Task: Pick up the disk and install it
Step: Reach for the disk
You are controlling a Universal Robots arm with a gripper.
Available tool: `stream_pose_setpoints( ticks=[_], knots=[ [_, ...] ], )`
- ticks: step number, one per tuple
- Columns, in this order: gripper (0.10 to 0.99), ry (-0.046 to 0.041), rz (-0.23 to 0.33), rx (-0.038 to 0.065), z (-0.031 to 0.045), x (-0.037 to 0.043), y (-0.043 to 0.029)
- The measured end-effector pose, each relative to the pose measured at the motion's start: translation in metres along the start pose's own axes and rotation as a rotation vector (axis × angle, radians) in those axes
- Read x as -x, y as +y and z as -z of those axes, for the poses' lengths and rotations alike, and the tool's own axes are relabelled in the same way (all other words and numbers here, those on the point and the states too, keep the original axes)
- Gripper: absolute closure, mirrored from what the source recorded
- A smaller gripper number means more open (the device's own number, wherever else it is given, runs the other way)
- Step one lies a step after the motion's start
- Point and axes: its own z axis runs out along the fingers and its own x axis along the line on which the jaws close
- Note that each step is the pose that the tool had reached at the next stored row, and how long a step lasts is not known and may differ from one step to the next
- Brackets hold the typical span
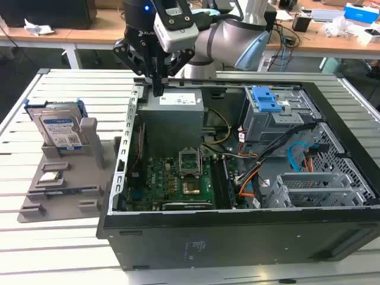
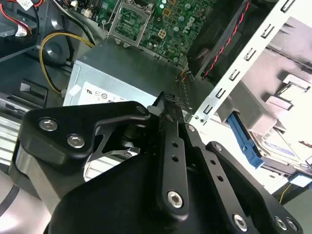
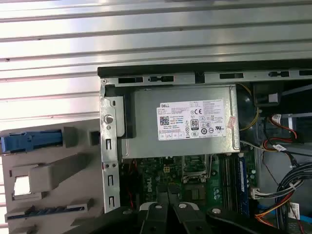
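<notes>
The disk [image 1: 59,127] stands on edge in a grey holder [image 1: 65,190] on the table, at the exterior view's left, beside the open computer case [image 1: 237,237]. It is a silver drive with a white-and-blue label in a blue bracket. Its blue bracket edge also shows in the second wrist view [image 2: 243,141] and the first wrist view [image 3: 29,141]. My gripper [image 1: 157,89] hangs over the case's back corner, above the grey power supply [image 1: 172,101], well apart from the disk. Its black fingers [image 2: 168,112] are shut together with nothing between them.
A small silver chip [image 1: 50,176] lies on the grey holder in front of the disk. Inside the case are the green motherboard [image 1: 178,178], loose cables [image 1: 279,160] and a drive cage with a blue latch [image 1: 267,101]. Slatted table [image 1: 53,255] surrounds the case.
</notes>
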Motion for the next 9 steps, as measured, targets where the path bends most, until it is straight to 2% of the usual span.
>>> stream_pose_setpoints(
  ticks=[9],
  knots=[
    [0.98, 0.0, 0.0, 0.0, 0.0003, -0.0132, -0.001]
  ],
)
